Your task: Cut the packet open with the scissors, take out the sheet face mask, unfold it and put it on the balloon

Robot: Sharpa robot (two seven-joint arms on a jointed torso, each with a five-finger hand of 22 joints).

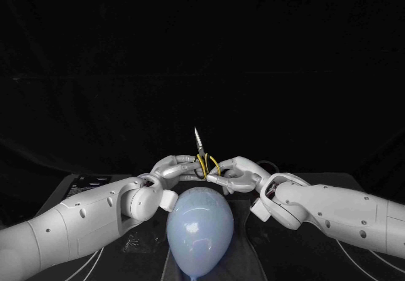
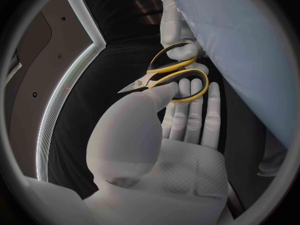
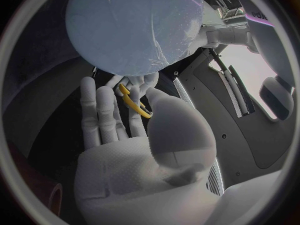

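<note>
Scissors [image 1: 202, 157] with yellow handles stand upright above the counter [image 1: 253, 257], closed blades pointing up and handles down, held between both hands just beyond the far end of the balloon [image 1: 200, 225]. The left hand [image 1: 173, 170] comes in from the left and the right hand [image 1: 236, 174] from the right; the two meet at the handles, fingertips close together. From the left wrist, the left thumb presses on the scissors [image 2: 164, 77] near the pivot, while the straight fingers [image 2: 187, 115] lie side by side behind the lower yellow loop, so this hand pinches the tool. In that same view the right hand [image 2: 175, 32] touches the upper loop. From the right wrist, the right hand [image 3: 137, 155] has its fingers stretched up and its thumb bent in toward them, with a yellow handle [image 3: 134, 105] caught between, so it grips the scissors too. The balloon, pale blue and egg-shaped, lies lengthwise on the counter straight before the robot, between the two forearms, its knotted end nearest the robot. It sits just below the hands, and I cannot tell whether they touch it.
</note>
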